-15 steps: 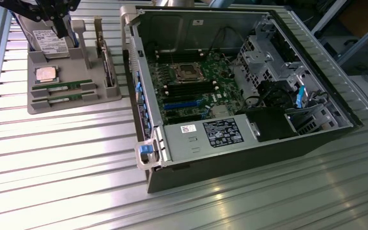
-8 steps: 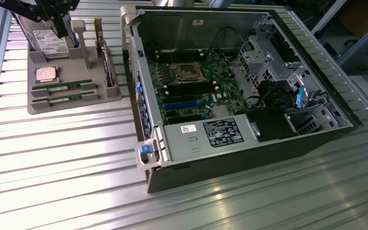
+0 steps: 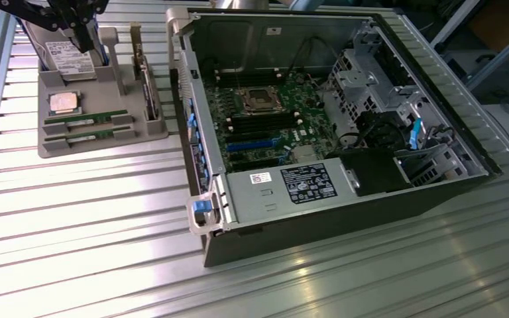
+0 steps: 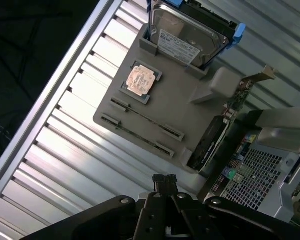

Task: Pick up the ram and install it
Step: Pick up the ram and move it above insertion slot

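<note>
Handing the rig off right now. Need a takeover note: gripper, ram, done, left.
Gripper: shut, empty, up by the hard drive on the grey tray.
Ram: one stick and the second stick both lie in the tray, untouched.
Done: nothing visible; memory slots in the computer case look empty.
Left: pickup and install.

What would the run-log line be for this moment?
hand: shut, empty, above tray | ram: lying in tray slot, second stick beside it | computer case: open
</note>
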`<action>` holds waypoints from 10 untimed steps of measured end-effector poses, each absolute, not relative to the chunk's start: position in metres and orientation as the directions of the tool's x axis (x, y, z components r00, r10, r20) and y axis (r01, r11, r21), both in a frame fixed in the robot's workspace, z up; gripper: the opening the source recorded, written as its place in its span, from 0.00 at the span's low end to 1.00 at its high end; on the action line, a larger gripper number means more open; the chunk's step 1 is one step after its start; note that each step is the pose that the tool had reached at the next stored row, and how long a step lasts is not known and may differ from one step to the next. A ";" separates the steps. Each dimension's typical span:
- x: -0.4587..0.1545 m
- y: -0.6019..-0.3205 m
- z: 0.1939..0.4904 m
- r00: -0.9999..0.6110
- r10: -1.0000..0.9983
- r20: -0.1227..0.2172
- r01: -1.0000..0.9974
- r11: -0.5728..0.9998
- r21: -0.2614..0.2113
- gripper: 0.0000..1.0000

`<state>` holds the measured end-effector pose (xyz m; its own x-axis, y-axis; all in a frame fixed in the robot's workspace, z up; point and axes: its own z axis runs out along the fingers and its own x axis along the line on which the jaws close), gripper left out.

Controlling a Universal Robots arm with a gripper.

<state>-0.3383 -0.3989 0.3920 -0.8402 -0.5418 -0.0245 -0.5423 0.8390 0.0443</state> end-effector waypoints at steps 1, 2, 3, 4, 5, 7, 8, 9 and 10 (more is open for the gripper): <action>-0.338 -0.399 0.392 -0.837 -0.546 -0.024 -0.547 0.836 0.044 0.11; -0.338 -0.399 0.392 -0.834 -0.552 -0.024 -0.552 0.832 0.044 0.11; -0.338 -0.399 0.392 -0.831 -0.556 -0.024 -0.556 0.830 0.044 0.11; -0.338 -0.399 0.392 -0.829 -0.559 -0.024 -0.560 0.828 0.044 0.11; -0.338 -0.399 0.392 -0.823 -0.567 -0.024 -0.568 0.822 0.044 0.11; -0.338 -0.399 0.392 -0.815 -0.579 -0.024 -0.579 0.814 0.044 0.11; -0.338 -0.399 0.392 -0.811 -0.584 -0.024 -0.584 0.810 0.044 0.11; -0.338 -0.399 0.392 -0.809 -0.587 -0.024 -0.587 0.808 0.044 0.11; -0.338 -0.399 0.392 -0.808 -0.589 -0.024 -0.590 0.807 0.044 0.11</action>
<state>-0.3383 -0.3989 0.3920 -0.8077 -0.5891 -0.0245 -0.5896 0.8065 0.0443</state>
